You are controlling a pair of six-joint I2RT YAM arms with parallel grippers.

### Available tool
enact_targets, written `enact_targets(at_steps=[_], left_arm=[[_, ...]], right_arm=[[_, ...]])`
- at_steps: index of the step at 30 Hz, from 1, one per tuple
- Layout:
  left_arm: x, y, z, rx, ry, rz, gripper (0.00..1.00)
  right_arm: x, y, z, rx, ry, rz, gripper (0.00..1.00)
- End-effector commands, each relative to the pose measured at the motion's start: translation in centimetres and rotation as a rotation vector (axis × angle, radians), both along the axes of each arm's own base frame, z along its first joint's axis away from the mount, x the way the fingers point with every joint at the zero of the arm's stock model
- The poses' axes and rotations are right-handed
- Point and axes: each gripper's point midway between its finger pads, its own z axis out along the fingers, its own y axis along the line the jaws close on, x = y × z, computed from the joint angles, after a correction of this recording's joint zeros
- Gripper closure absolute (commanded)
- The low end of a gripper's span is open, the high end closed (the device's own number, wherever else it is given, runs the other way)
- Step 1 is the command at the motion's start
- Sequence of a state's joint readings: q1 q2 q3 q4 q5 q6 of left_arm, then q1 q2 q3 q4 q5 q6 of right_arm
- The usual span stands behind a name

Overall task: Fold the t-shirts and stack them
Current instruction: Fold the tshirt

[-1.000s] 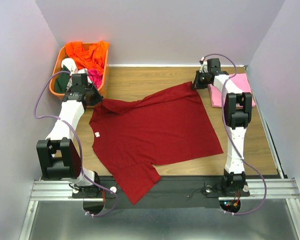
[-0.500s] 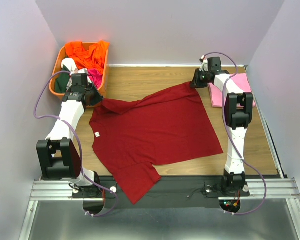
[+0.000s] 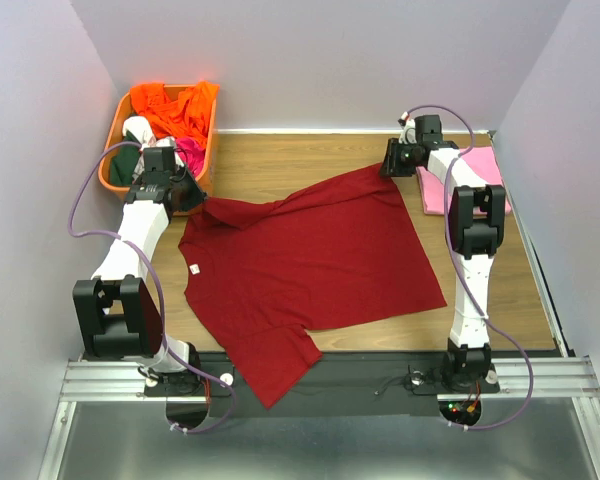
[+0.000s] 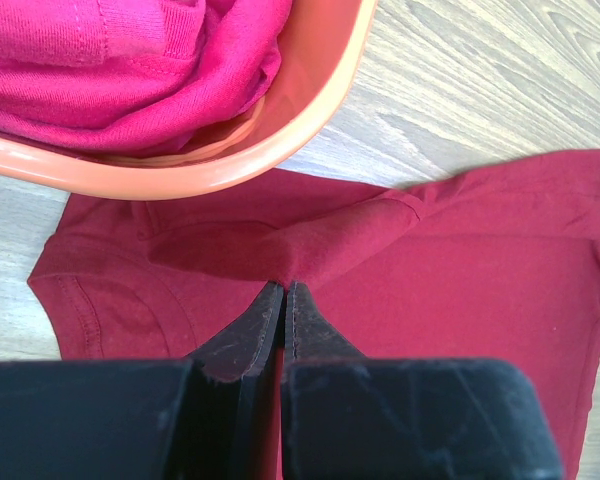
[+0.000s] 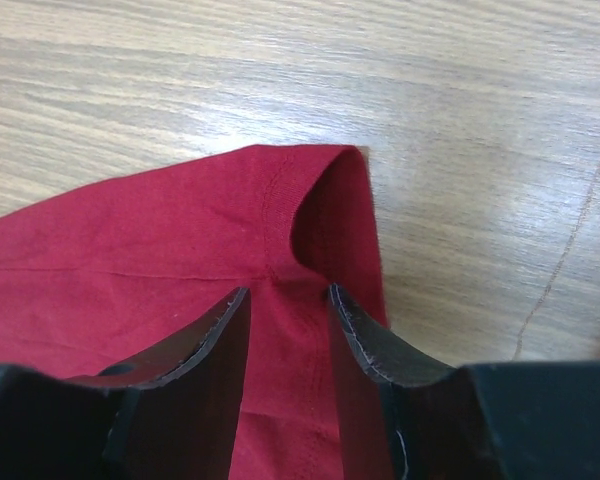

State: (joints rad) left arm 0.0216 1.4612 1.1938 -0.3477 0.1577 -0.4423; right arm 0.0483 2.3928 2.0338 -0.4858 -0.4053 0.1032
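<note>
Dark red cotton t-shirt point(image 3: 310, 260) lies flat, collar toward the left edge of the desk point(image 3: 280, 165), hem right; left tool point(image 4: 283, 288) pinches it, right tool point(image 5: 287, 292) gapes.

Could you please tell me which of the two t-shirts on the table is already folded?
The light pink t-shirt, a compact rectangle at the far right. The maroon t-shirt is not folded: it lies spread open in the middle with its sleeves out.

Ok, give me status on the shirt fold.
Left gripper shut on maroon t-shirt at sleeve, beside orange basket. Right gripper open over its far corner. Shirt spread flat; pink t-shirt folded far right. Nothing blocking.
</note>
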Motion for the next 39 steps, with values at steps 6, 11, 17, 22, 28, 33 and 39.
enact_targets(at_steps=[6,11,17,22,28,33,39], left_arm=[[0.4,0.0,1.6,0.007,-0.054,-0.017,1.00],[0.3,0.0,1.5,0.006,-0.053,-0.016,1.00],[0.3,0.1,1.7,0.007,-0.056,-0.015,1.00],[0.2,0.4,2.6,0.021,-0.065,-0.002,1.00],[-0.1,1.0,4.9,0.049,-0.092,0.021,1.00],[-0.6,0.8,5.5,0.041,-0.104,0.012,1.00],[-1.2,0.3,5.1,0.023,-0.097,-0.005,1.00]], right_arm=[[1.0,0.5,-1.2,-0.049,-0.040,0.033,0.62],[1.2,0.4,-0.6,-0.057,-0.053,0.030,0.81],[1.5,0.1,0.6,-0.080,-0.083,0.018,0.97],[1.8,-0.4,3.8,-0.095,-0.134,-0.011,0.97],[1.8,-1.0,7.7,-0.106,-0.195,-0.050,0.92],[1.0,-1.0,8.8,-0.095,-0.201,-0.052,0.90],[0.0,-0.5,9.5,-0.054,-0.186,-0.058,0.90]])
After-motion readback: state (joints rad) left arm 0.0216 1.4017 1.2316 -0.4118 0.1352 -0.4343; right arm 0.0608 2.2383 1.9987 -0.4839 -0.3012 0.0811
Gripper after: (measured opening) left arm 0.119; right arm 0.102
